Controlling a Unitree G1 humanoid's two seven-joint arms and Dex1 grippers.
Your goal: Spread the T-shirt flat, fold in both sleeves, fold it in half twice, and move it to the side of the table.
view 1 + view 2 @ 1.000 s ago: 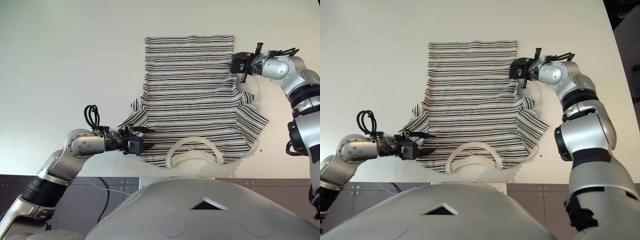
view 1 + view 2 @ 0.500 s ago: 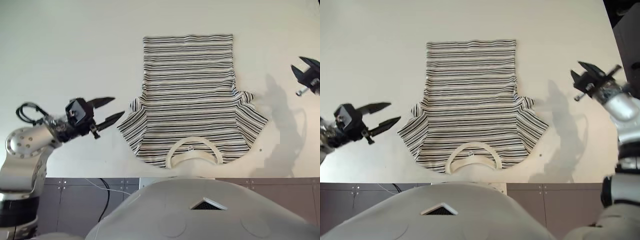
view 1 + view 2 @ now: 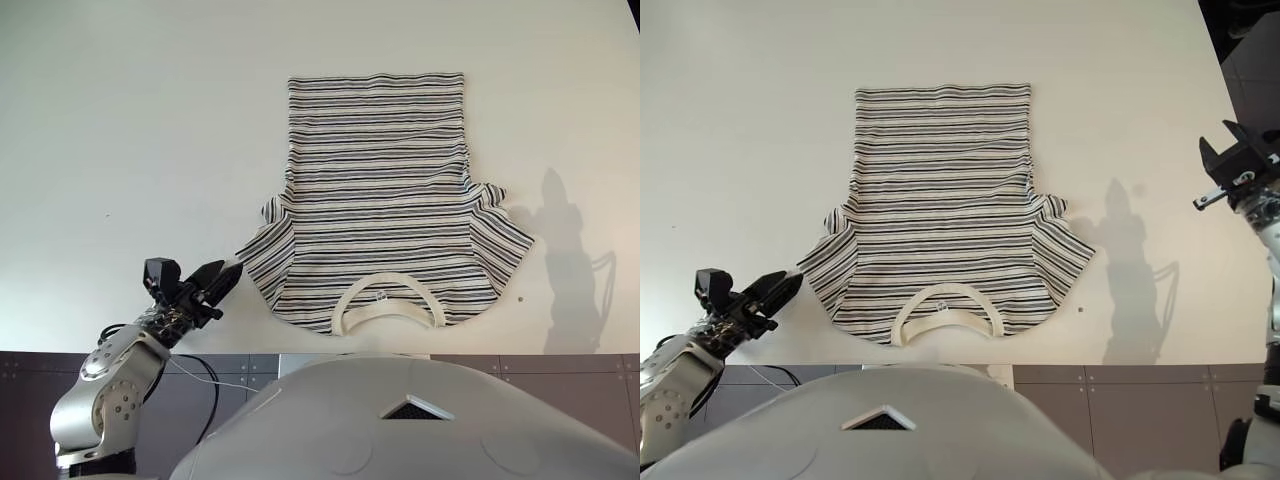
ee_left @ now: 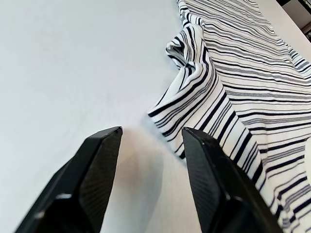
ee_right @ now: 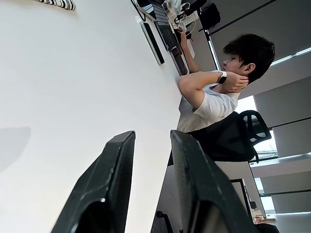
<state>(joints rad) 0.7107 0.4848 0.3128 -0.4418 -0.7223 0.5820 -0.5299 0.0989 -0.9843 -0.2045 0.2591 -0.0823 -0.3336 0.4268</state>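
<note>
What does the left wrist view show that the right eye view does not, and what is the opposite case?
Left wrist view: close up, the sleeve's curled edge rising off the table, and the gap between the black fingers.
Right eye view: the whole black-and-white striped T-shirt lying flat, its cream ribbed collar toward the robot, and the right gripper, open, near the table's right edge.
Both: the open left gripper close to the sleeve on the robot's left, over the white table.
</note>
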